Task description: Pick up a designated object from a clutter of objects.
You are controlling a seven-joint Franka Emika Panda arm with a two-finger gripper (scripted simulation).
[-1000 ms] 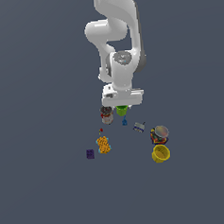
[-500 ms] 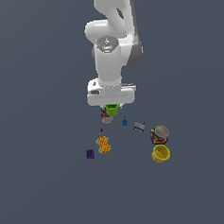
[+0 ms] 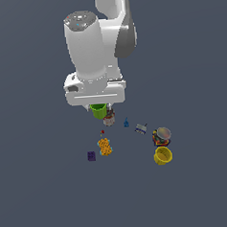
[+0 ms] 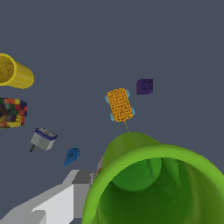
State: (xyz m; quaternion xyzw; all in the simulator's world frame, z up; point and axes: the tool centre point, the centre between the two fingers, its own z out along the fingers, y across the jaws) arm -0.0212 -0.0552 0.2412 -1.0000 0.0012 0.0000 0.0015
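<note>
The small bright green cup hangs just under the white hand, above the floor, with my gripper shut on it. In the wrist view the green cup fills the near field with its mouth open toward the camera, and one grey finger lies against its side. The other finger is hidden by the cup. The rest of the clutter lies below: a labelled can, a tiny red piece and an orange lumpy block.
Toward the exterior view's right are a tiny blue piece, a small grey-blue item, a second can and the yellow cup. A purple cube sits beside the orange block. The floor is plain dark grey.
The hand has risen and shifted toward the exterior view's left, carrying the green cup away from its spot by the can. The other items have stayed put.
</note>
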